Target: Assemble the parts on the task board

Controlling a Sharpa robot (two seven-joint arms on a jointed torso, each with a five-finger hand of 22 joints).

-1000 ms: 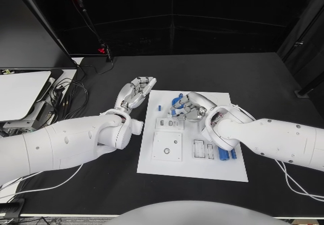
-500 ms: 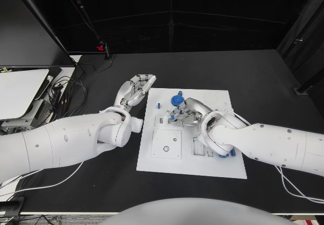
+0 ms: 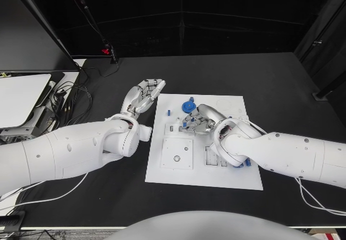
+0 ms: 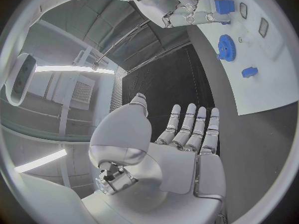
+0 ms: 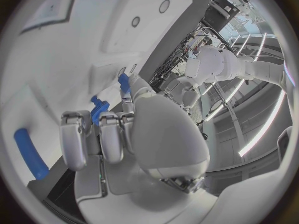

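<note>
**Right hand over upper board with a blue part; left hand spread beside the board**

Task board [image 3: 205, 172]: flat white rectangular plate, matte, lying on the black table [image 3: 288, 85]. Its surface carries recessed rectangular sockets and slots; a square block with a round hole [image 3: 177, 154] sits on the board's left half.

Right hand [image 3: 199, 120]: silver, over the upper-middle of the board, fingers curled inward together. In the right wrist view a small blue part [image 5: 97, 109] shows at the curled fingers [image 5: 106, 134]; it appears pinched there, though the contact itself is partly hidden. The left wrist view shows the same hand with a blue blocky piece at its fingertips.

Blue gear [image 3: 187, 106]: round, toothed rim, lying flat on the board just beyond the right hand. A small blue peg [image 3: 170, 113] stands near the board's left edge. A blue cylindrical pin [image 5: 30, 153] lies on the board near the right hand. More blue pieces [image 3: 244, 164] sit at the board's right edge, partly hidden by the right arm.

Left hand [image 3: 144, 95]: off the board, just beside its upper-left corner, fingers straight and spread, holding nothing.
</note>
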